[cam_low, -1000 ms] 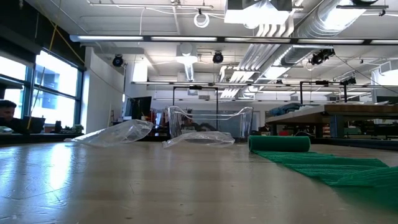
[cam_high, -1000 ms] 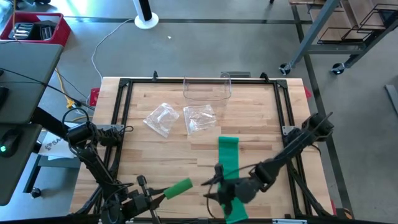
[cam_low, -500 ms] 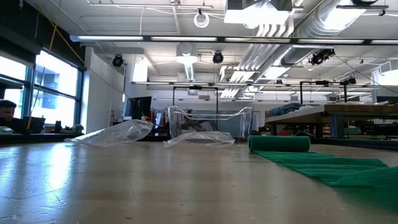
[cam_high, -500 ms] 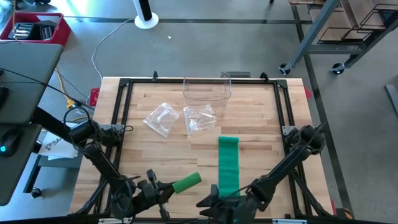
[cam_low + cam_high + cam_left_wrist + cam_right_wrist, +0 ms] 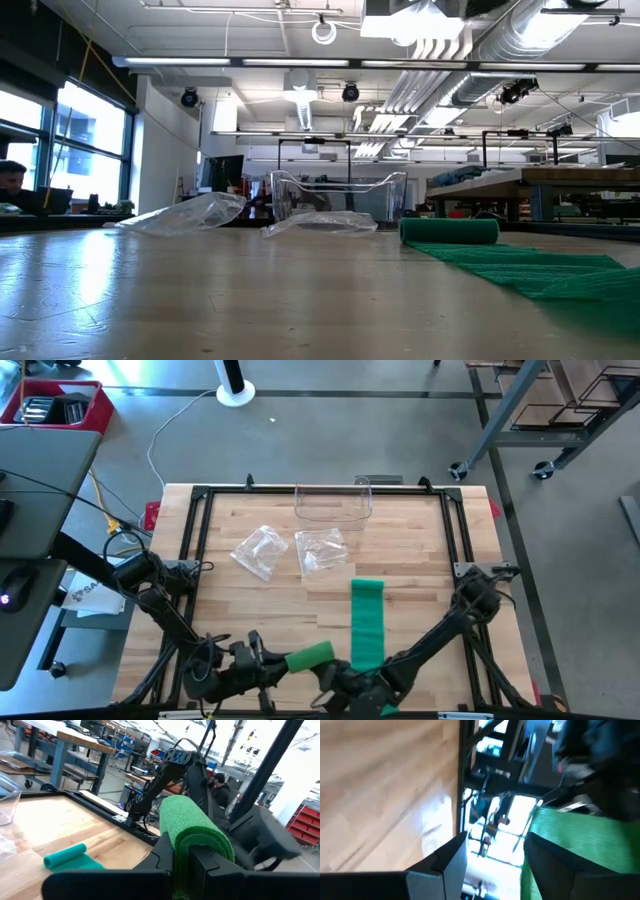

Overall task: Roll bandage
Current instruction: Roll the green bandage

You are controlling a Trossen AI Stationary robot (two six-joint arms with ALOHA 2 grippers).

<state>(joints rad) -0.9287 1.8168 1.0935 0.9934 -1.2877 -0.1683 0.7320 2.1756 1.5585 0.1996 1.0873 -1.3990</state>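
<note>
From above, the left gripper [image 5: 283, 665] is seen clamped on a green bandage roll [image 5: 310, 656] just beside the unrolled green bandage strip [image 5: 366, 622], with the right gripper [image 5: 335, 685] spread apart and partly cut off; from the left wrist, the roll [image 5: 192, 827] is pinched between dark fingers [image 5: 205, 865].
</note>
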